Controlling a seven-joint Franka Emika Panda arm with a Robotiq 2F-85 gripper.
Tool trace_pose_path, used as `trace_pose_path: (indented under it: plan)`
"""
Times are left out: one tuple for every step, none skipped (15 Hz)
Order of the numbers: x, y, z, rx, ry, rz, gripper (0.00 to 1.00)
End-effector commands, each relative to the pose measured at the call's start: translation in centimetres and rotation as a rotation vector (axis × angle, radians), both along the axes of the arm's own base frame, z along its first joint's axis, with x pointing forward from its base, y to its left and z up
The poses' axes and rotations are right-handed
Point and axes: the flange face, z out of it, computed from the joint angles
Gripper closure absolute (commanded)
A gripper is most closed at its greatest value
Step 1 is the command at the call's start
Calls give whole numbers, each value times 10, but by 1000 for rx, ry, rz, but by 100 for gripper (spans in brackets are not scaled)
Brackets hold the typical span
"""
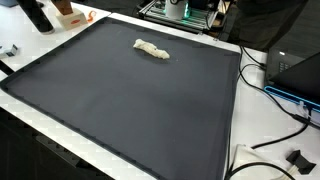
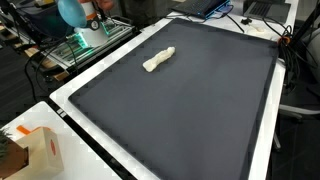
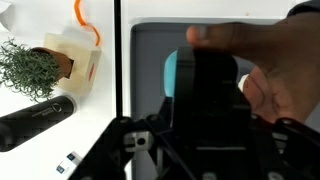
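Observation:
In the wrist view a dark-skinned human hand point(image 3: 262, 60) holds a black object up at the black gripper's fingers, and I cannot tell whether the jaws stand open or shut. A teal object point(image 3: 171, 76) shows just beside the black body. The gripper does not appear in either exterior view. In both exterior views a crumpled white cloth point(image 1: 152, 49) point(image 2: 158, 59) lies alone on the large dark mat point(image 1: 120, 100) point(image 2: 190, 110), toward its far side.
A small wooden box with an orange strip beside it, a green plant point(image 3: 32, 68) and a black cylinder point(image 3: 35, 118) stand on the white table beside the mat. Cables point(image 1: 275, 120) and electronics point(image 2: 85, 35) line the table edges.

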Motion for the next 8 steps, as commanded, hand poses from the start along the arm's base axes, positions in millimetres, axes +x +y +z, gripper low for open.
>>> trace_pose_path:
  plan:
    - [-1,0,0,-1,-11,17,75]
    - [-1,-1,0,-1,-10,16,75]
    - [1,0,1,-1,-3,2,75]
    - [1,0,1,-1,-3,2,50]
    - [1,0,1,-1,-3,2,50]
    - [1,1,1,-1,-2,2,50]
    - [1,1,1,-1,-2,2,50]
    - [1,1,1,-1,-2,2,50]
